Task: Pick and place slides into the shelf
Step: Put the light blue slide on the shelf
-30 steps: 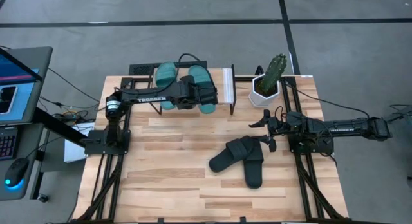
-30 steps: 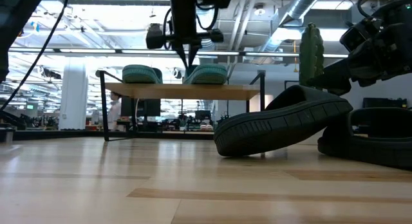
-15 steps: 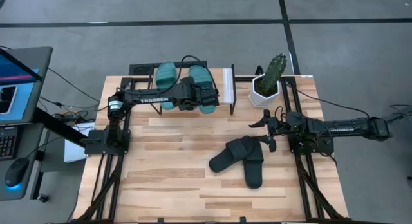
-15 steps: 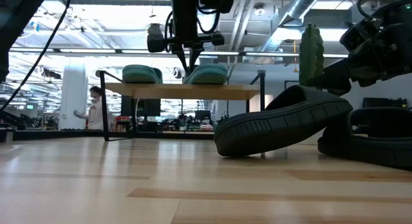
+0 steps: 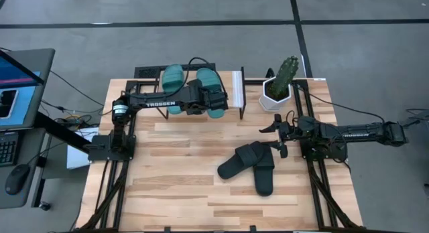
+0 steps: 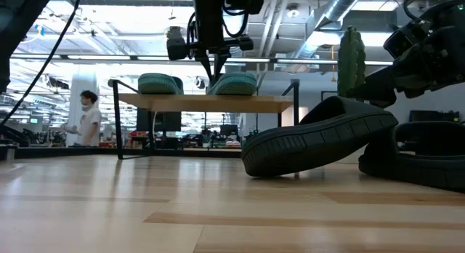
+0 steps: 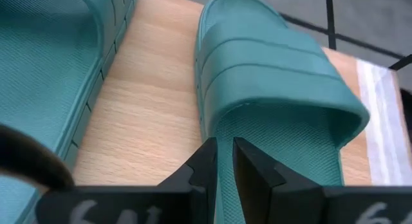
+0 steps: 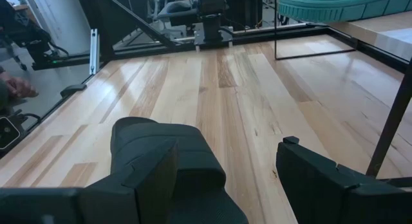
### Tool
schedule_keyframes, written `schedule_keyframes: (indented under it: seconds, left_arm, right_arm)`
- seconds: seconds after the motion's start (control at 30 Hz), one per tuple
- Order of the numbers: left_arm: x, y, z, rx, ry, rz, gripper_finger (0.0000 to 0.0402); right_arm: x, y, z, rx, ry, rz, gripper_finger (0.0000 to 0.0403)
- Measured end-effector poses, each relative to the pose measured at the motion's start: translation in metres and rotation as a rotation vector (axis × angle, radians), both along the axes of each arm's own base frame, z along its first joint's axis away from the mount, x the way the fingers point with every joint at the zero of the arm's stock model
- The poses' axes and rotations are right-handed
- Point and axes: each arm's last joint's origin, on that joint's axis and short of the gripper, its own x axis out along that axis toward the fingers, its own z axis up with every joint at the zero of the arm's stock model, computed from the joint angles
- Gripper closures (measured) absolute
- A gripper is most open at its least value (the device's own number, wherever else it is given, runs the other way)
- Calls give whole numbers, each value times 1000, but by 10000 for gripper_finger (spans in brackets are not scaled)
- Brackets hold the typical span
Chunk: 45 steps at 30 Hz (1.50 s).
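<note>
Two teal slides (image 5: 173, 76) (image 5: 216, 112) lie side by side, soles down, on the shelf (image 6: 203, 102) at the table's far edge. My left gripper (image 7: 224, 147) slants down over the right teal slide (image 7: 270, 82), its fingers a narrow gap apart at that slide's side rim. Two black slides lie mid-table: one (image 6: 320, 140) rests tilted with one end on the other (image 5: 263, 178). My right gripper (image 5: 276, 136) waits open and holds nothing, just right of them. My left gripper comes from above, slanting down, at the right teal slide's side rim (image 7: 207, 124), behind the strap on the side facing the other teal slide. The rim runs into the narrow gap between the fingers. I cannot tell whether they touch it. The slide lies flat on the shelf top.
A cactus in a white pot (image 5: 280, 86) stands at the far right, beside the shelf's white end strip (image 5: 236, 89). The near half of the table (image 5: 174, 193) is bare wood around the black slides. A person (image 6: 87, 118) stands in the room behind.
Both arms and all the slides hold their places. In the room behind the table a person has walked into view, moving toward the left.
</note>
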Motion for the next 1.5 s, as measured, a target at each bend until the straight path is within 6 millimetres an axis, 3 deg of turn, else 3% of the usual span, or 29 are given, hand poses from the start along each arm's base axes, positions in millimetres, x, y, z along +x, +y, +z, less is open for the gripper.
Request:
schedule_keyframes:
  seconds: [0.4, 1.5]
  left_arm:
    - [-4, 14, -1, -28, 42, -13, 365]
    - [-7, 20, -3, -40, 90, -6, 364]
  right_arm:
    - [0, 0, 0, 0, 0, 0, 154]
    - [0, 0, 0, 0, 0, 0, 154]
